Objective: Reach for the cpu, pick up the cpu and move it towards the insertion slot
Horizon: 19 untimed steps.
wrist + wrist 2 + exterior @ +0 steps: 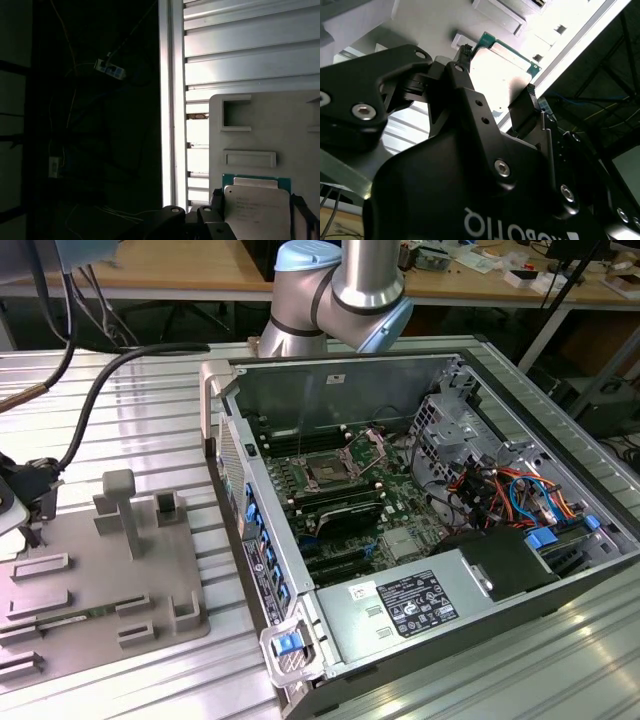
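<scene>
The cpu (257, 215) is a flat square chip with a silvery top and a thin green rim, and it is held above the grey tray (295, 130). My gripper (258, 197) has one black finger on each of two opposite edges of the cpu (505, 57), and both look pressed against it. In the exterior view the gripper (30, 525) hangs low over the tray (150, 590) at that view's far left. The insertion slot (328, 472), a metal-framed socket with a dark centre, sits in the open computer case well to that view's right. The cpu is lifted off the tray.
Raised blocks (120, 505) stand on the tray. The case's side wall (250, 510) rises between the tray and the motherboard. A black cable (110, 375) arcs over the ribbed metal table (150, 410). The power supply (410, 605) and drive cables (500, 490) crowd the case's near and right sides.
</scene>
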Each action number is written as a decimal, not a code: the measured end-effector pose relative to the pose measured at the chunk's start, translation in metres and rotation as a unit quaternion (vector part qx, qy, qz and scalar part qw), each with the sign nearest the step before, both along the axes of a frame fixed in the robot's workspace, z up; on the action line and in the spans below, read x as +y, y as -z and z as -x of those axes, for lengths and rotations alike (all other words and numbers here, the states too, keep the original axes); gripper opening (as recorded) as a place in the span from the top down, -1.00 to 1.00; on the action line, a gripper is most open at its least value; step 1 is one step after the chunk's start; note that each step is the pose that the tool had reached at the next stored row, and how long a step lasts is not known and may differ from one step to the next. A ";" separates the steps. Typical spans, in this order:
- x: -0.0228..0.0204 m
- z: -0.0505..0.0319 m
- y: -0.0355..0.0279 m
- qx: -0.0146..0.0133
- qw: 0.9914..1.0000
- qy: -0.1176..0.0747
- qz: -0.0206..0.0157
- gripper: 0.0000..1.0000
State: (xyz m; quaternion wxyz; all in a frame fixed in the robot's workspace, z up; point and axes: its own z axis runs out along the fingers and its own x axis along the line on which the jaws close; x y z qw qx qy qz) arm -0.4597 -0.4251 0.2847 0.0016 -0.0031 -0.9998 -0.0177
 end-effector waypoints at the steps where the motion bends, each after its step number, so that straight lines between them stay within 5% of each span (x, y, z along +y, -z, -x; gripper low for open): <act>1: 0.0000 0.0000 -0.0015 0.000 1.000 0.000 0.000 -0.09; 6: 0.0000 0.0000 -0.0085 0.000 1.000 0.000 0.000 -0.09; 13: 0.0000 0.0000 -0.0270 0.000 1.000 0.000 0.000 -0.09; 17: 0.0000 0.0000 -0.0402 0.000 1.000 0.000 0.005 -0.09; 19: 0.0000 0.0000 -0.0501 0.000 1.000 0.000 0.012 -0.09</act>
